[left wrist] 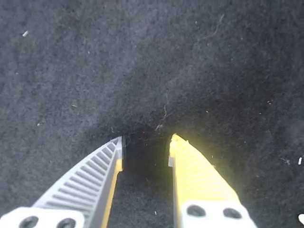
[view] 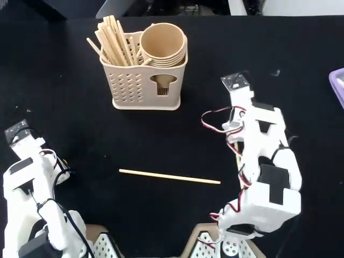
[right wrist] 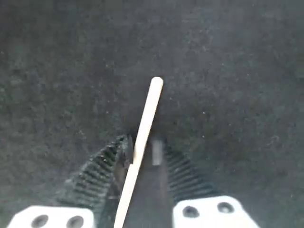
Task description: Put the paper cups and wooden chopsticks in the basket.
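Observation:
A beige slotted basket (view: 144, 86) stands at the back centre of the black table, holding a stack of paper cups (view: 163, 44) and a bundle of wooden chopsticks (view: 114, 42). One loose chopstick (view: 169, 176) lies flat in the middle of the table, between the two arms. My right gripper (right wrist: 141, 145) is closing on another chopstick (right wrist: 147, 111), which sticks out past the fingertips just above the cloth. My right arm (view: 263, 156) stands to the right of the loose chopstick. My left gripper (left wrist: 146, 138) is open over bare cloth with nothing between its fingers. The left arm (view: 24, 172) is at the near left.
A purple object (view: 337, 83) shows at the right edge of the table. Both arm bases (view: 215, 244) sit at the near edge. Black cloth lies open between the basket and the loose chopstick.

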`<state>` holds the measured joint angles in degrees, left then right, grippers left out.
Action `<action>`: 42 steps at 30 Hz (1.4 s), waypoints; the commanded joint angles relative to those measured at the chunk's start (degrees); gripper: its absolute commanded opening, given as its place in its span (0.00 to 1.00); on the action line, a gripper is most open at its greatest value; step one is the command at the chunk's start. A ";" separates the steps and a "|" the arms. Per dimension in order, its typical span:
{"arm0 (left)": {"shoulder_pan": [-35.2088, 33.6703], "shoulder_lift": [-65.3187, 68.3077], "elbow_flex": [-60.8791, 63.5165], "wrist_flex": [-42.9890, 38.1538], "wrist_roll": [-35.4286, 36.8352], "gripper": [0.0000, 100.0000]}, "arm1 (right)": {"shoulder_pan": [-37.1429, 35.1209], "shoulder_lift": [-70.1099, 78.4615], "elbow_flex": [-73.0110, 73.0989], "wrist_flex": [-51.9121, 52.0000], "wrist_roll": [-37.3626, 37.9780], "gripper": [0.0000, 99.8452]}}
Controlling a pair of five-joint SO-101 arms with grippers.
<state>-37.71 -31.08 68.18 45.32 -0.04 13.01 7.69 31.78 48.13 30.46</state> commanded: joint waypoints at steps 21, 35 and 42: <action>0.13 0.09 -0.31 -2.29 -1.32 0.16 | -28.22 -62.11 16.48 28.75 18.29 0.01; 0.13 0.09 -0.31 -2.11 -1.32 0.16 | -50.37 -30.29 15.16 1.32 7.47 0.01; 0.04 0.09 -0.31 -2.11 -1.41 0.16 | -49.41 -21.32 6.99 10.02 4.66 0.24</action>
<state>-37.71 -31.08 68.18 45.23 -0.75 -36.48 -14.02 42.59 55.43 33.80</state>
